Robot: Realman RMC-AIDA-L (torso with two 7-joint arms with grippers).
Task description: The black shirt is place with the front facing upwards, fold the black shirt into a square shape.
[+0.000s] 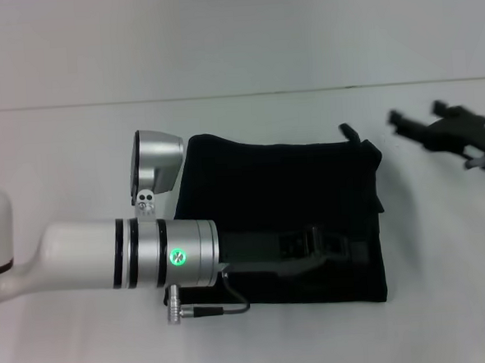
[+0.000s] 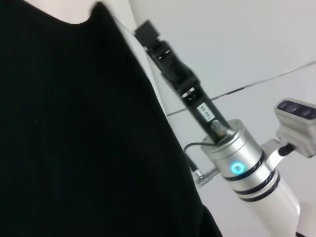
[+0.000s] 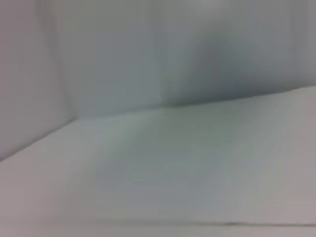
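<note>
Black shirt [image 1: 285,203], already folded to a near-square, lies mid-tabletop [image 1: 60,160]; soft, light, limp, best pinched at edges. Left end effector [image 1: 329,246] over it, state cannot be told. Right end effector [image 1: 424,125] spread, far right.

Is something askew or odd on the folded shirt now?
Mostly tidy: the black shirt lies folded into a rough rectangle. One small flap sticks up at its far right corner, near the right gripper. The left gripper lies over the shirt's near part.
</note>
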